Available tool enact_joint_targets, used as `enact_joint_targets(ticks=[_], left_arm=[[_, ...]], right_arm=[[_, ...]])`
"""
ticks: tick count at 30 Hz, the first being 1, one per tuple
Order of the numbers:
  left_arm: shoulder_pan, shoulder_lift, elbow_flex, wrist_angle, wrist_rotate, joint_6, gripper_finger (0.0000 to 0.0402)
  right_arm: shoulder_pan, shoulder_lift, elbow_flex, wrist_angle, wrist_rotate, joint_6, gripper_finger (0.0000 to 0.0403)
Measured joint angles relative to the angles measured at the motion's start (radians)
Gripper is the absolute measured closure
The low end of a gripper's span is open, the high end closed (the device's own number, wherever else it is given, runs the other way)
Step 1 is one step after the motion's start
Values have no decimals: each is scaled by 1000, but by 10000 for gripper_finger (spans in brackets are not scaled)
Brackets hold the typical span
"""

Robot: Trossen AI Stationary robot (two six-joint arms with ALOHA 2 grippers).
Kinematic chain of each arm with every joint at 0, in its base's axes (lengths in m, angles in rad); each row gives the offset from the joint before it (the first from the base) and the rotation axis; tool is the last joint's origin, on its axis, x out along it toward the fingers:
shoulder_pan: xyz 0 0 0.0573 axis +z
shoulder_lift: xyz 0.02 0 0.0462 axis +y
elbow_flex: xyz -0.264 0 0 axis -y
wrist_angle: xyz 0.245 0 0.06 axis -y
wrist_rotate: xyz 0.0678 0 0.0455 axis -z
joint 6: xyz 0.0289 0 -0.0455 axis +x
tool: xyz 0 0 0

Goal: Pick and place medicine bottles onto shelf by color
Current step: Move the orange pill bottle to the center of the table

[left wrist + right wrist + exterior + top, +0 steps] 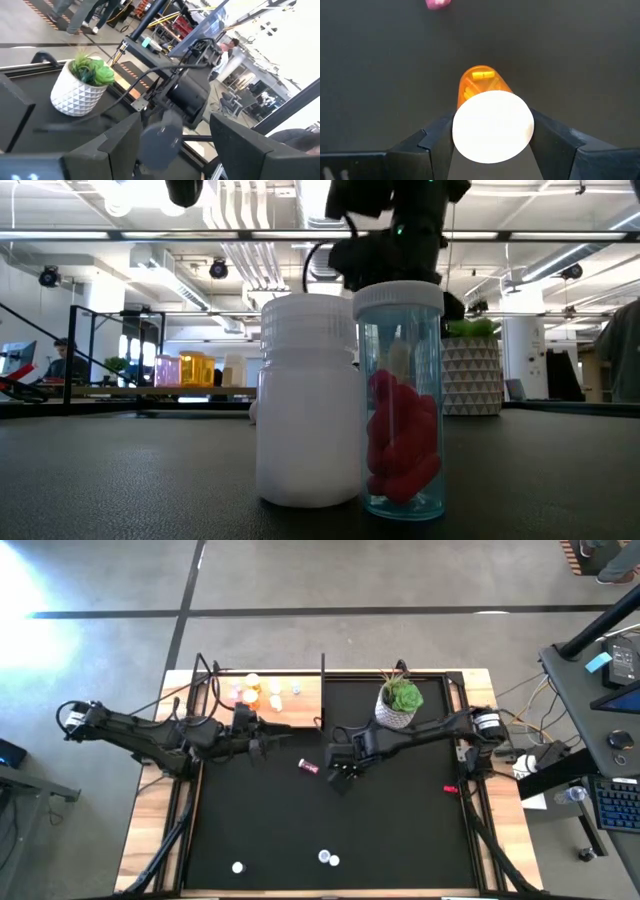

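My right gripper [340, 772] hangs over the middle of the black mat [400, 830], shut on an orange medicine bottle [477, 80] with a white cap. A pink bottle [308, 767] lies on its side on the mat just left of it. Several bottles [262, 692] stand on the light wood shelf [305, 705] at the far left. My left gripper [262, 746] stands open at the shelf's near edge, pointing level toward the right, with nothing in it. Near the front edge, a white bottle [305, 400] and a clear blue one [402, 400] stand upright, with another white bottle [237, 867] to their left. My right gripper pinches the orange bottle at its white-capped end [462, 127], one finger [432, 145] on each side. The fingers slant steeply down from above, and the bottle lies along them, cap toward the wrist and orange body pointing down. It hangs clear of the mat.
A green plant in a white pot [398, 705] stands at the mat's far edge, right beside my right arm. A small red thing [450, 788] lies at the mat's right. Bare mat stretches between the arms and the front bottles. People and desks show beyond the table.
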Motion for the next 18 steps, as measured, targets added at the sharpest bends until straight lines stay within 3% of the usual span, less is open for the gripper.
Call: enact_joint_targets(ticks=[18], left_arm=[[4,-58,-2,-40,0,51,180]], right_arm=[[-5,139,122,-30,-6,-17,188]])
